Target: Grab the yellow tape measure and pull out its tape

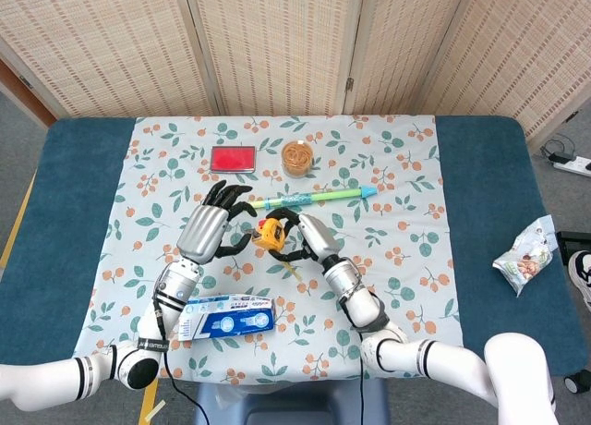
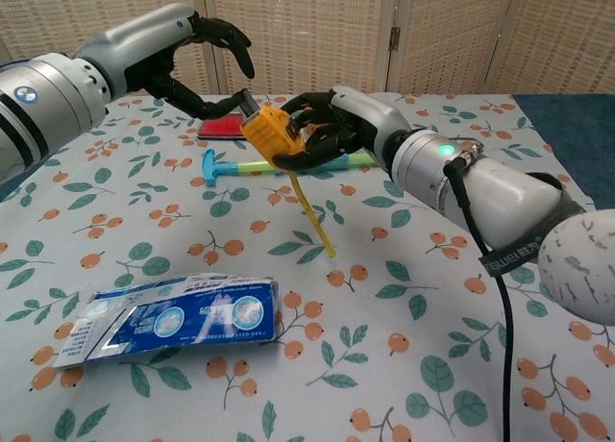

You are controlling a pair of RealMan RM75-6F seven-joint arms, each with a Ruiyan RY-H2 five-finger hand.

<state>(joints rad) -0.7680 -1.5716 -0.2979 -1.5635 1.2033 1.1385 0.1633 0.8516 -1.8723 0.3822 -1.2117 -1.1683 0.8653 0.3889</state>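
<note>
My right hand (image 2: 332, 125) has its fingers curled around the yellow tape measure (image 2: 270, 133), holding it off the table near the middle of the floral cloth (image 1: 388, 212), case tilted. My left hand (image 2: 197, 62) is just left of it, fingers spread and arched, holding nothing; thumb tip close to the case, can't tell if touching. A short strip of yellow tape (image 2: 315, 216) hangs down from the case toward the cloth, with the green-blue toy stick (image 1: 319, 198) just beyond on the far side.
</note>
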